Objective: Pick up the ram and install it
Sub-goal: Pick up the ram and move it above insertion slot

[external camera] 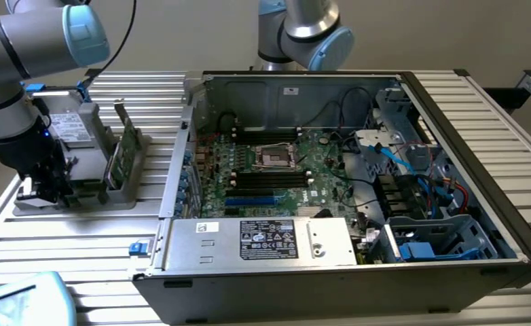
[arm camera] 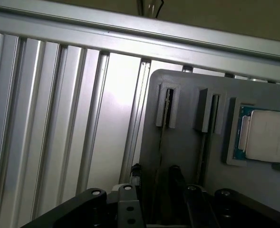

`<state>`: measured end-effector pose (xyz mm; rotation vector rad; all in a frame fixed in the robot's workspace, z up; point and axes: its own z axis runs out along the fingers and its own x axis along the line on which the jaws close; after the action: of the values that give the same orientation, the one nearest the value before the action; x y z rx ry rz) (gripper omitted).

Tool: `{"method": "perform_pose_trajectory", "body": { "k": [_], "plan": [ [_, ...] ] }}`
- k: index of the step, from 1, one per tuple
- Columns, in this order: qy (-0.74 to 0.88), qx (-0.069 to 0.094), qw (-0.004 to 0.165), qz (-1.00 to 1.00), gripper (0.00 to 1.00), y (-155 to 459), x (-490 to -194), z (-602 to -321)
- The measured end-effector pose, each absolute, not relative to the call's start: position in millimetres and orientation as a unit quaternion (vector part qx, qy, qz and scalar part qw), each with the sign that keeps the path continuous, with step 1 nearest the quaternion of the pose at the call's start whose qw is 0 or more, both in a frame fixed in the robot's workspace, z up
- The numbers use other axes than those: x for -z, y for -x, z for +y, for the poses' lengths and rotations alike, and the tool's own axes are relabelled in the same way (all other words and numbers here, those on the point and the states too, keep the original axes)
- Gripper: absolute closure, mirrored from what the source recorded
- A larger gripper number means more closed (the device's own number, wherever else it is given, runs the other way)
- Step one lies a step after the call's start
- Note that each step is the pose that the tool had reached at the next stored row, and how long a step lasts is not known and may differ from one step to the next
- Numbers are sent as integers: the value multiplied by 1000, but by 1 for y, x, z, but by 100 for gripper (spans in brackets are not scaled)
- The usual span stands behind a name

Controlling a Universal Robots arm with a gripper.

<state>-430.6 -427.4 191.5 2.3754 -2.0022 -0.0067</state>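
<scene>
In the wrist view my gripper (arm camera: 155, 173) is open, with its two dark fingertips (arm camera: 136, 171) on either side of a thin board seen edge-on. This board is the ram (arm camera: 159, 147), and it stands upright in a slotted post (arm camera: 167, 107) of the grey holder (arm camera: 187, 152). The pads look apart from the ram. In the exterior view the gripper (external camera: 43, 193) is lowered onto the holder (external camera: 84, 197) at the exterior view's left, and its body hides the ram there. The motherboard's black memory slots (external camera: 270, 178) lie inside the open computer case (external camera: 338, 170).
A square silver processor (arm camera: 268, 135) sits in the holder beside a second slotted post (arm camera: 208, 111). A wider green card with a metal bracket (external camera: 121, 156) stands in the holder near the case wall. The ribbed aluminium table (external camera: 84, 238) surrounds it. A second robot arm (external camera: 302, 34) stands behind the case.
</scene>
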Motion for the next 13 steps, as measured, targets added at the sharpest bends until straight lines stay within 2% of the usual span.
{"method": "perform_pose_trajectory", "body": {
  "k": [5,7,8,9,13],
  "plan": [
    [-764,2,17,-644,65,431,-191,-427],
    [-764,2,17,-644,78,431,-191,-427],
    [-764,2,17,-644,78,431,-191,-427],
    [-764,2,17,-644,84,431,-191,-427],
    [-764,2,17,-644,85,431,-191,-427]
  ]
}}
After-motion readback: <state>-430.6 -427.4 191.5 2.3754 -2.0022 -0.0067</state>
